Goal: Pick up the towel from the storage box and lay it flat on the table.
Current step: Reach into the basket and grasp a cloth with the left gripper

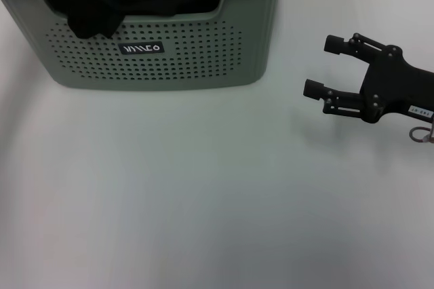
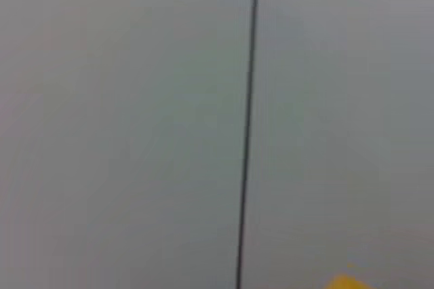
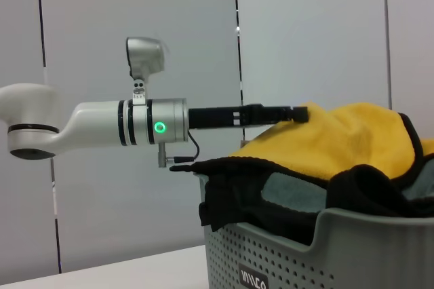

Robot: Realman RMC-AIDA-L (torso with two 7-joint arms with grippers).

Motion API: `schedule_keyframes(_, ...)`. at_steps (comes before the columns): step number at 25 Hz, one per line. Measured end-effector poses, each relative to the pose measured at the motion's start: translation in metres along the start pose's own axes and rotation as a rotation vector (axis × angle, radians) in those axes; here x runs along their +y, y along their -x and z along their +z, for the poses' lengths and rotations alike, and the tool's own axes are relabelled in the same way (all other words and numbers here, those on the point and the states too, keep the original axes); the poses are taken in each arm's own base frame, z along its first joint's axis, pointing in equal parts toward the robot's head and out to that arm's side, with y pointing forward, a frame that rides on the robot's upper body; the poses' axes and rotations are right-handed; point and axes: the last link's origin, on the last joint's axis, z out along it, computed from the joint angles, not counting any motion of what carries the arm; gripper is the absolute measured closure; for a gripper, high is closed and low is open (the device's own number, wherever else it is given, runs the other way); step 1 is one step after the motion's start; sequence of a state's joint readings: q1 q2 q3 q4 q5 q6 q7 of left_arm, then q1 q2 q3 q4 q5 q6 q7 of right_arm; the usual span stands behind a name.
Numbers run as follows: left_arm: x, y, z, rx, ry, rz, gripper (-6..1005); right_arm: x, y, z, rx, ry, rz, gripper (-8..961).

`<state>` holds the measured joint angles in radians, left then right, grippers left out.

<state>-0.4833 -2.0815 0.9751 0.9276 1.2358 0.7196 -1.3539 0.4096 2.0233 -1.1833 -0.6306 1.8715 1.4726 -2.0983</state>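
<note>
Towel [image 3: 346,136] not out of box [image 1: 163,58] yet; left pincer [image 3: 298,114] at it, grip state unclear; right pincer [image 1: 324,66] released, idle over surface [image 1: 203,201].

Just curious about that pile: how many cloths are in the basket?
3, all heaped in the basket: a yellow towel on top, a black cloth draped over the front rim, a teal-grey cloth between them. More may lie hidden underneath.

White left arm [image 3: 102,123] with green ring light; black right claw [image 1: 319,66].
</note>
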Motion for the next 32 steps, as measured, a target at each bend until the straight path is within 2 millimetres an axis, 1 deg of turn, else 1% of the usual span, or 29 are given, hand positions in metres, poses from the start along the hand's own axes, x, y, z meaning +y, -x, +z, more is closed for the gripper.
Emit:
schedule_keyframes(1,-0.001,0.0,-0.001,0.011,-0.006,-0.007,369,0.0,0.0,0.0,0.0,0.0,0.0,82)
schedule_keyframes(6,-0.007,0.0,-0.01,0.062,-0.033,-0.077,599,0.0,-0.001,-0.001,0.001,-0.003,0.002,82)
schedule_keyframes(12,-0.002,0.005,-0.013,0.063,0.018,-0.098,834,0.001,-0.001,-0.002,0.001,-0.002,0.002,81)
schedule_keyframes(17,0.002,0.007,-0.014,0.063,0.042,-0.075,938,0.001,-0.001,-0.002,0.001,0.002,0.002,81)
schedule_keyframes(20,0.006,0.003,-0.015,0.086,0.066,-0.082,1001,0.002,-0.001,-0.001,0.002,0.004,0.002,81)
schedule_keyframes(25,0.006,0.004,-0.014,0.078,0.066,-0.081,871,0.002,-0.002,-0.001,0.004,0.008,0.002,81)
schedule_keyframes(31,0.001,0.009,-0.01,0.058,0.027,-0.083,694,0.003,-0.002,0.001,0.002,0.011,0.005,81)
schedule_keyframes(32,0.001,0.01,-0.01,0.053,0.02,-0.084,647,0.003,-0.002,0.001,0.002,0.011,0.006,81)
